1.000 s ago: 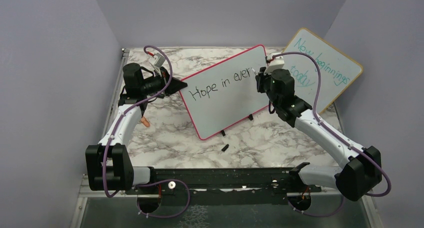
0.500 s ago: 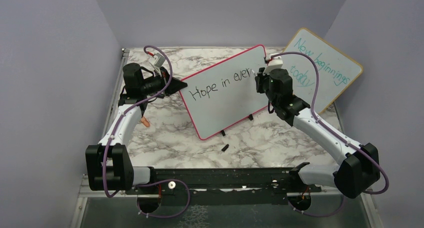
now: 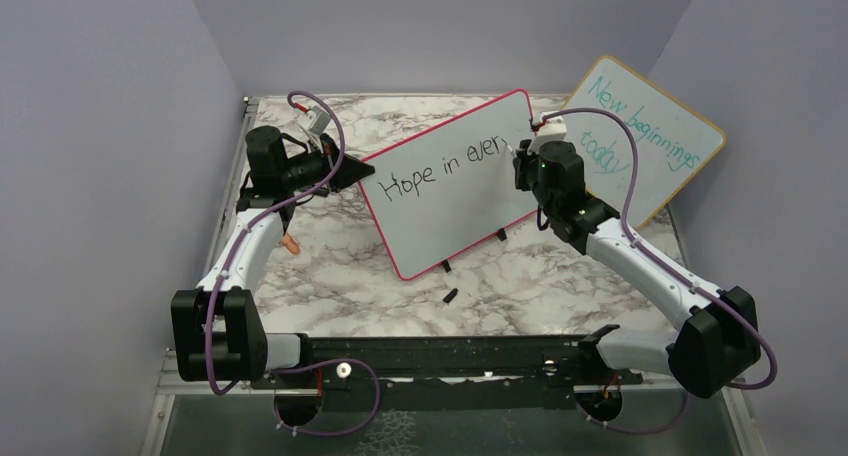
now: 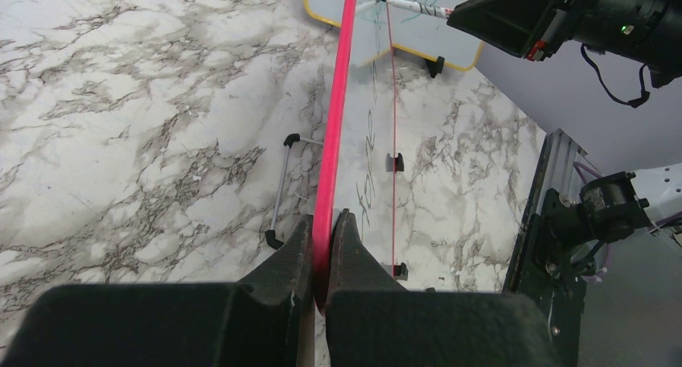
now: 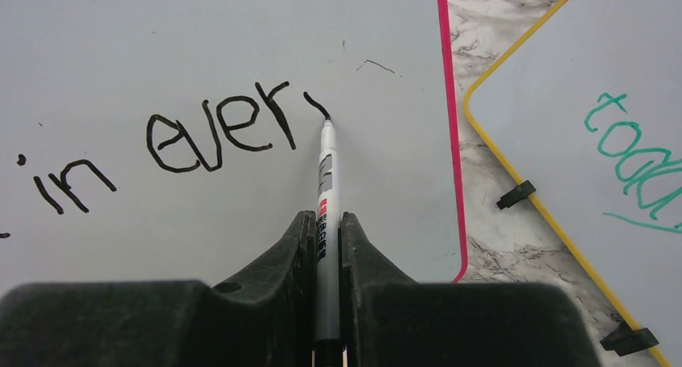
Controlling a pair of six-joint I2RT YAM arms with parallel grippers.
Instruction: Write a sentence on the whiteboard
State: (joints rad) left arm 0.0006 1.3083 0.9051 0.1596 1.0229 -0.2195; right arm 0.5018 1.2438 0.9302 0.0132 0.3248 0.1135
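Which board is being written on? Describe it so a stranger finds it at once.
On the marble table, two boards stand toward the back. Take the larger, central whiteboard, pinched at its edge by the left gripper. Its frame is pink-red and its writing black; the neighbouring board has a yellow frame and teal writing.
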